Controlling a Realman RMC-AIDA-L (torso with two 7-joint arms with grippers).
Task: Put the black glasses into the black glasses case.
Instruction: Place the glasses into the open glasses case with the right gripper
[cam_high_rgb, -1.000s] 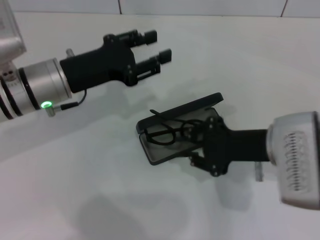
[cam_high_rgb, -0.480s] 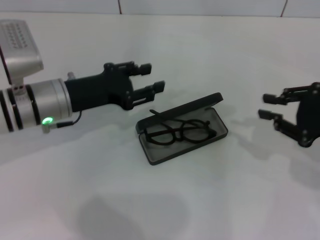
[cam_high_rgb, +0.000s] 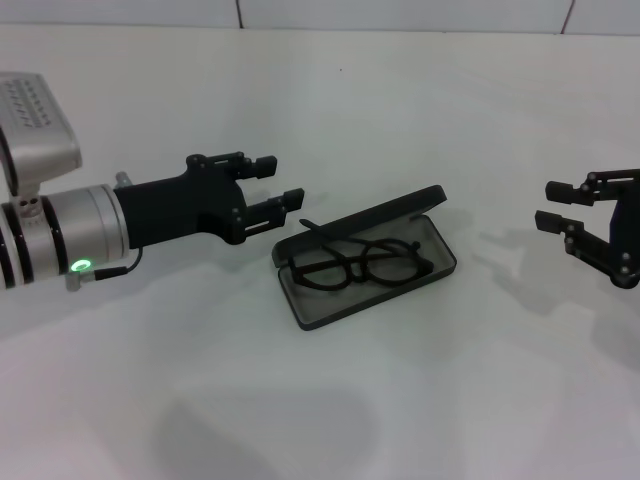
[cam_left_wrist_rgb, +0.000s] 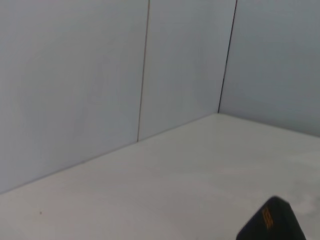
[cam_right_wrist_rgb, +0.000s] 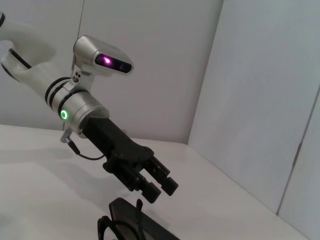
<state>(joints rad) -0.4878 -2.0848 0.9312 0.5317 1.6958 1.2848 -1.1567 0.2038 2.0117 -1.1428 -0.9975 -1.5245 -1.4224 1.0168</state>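
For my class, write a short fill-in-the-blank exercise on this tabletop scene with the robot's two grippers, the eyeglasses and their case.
1. The thin black-framed glasses lie ____ the flat matte black hard case.
2. The case's hinged lid is ____.
3. The gripper nearer the case is the robot's ____ gripper.
4. The right gripper, off to the side, holds ____.

Missing words: inside; open; left; nothing

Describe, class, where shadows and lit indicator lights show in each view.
Head view: soft grey shadows lie on the white table beside the black glasses case and under both arms; a green light glows on the left arm. Right wrist view: the left gripper shows green and magenta lights behind it. Left wrist view: even light, no distinct shadows.
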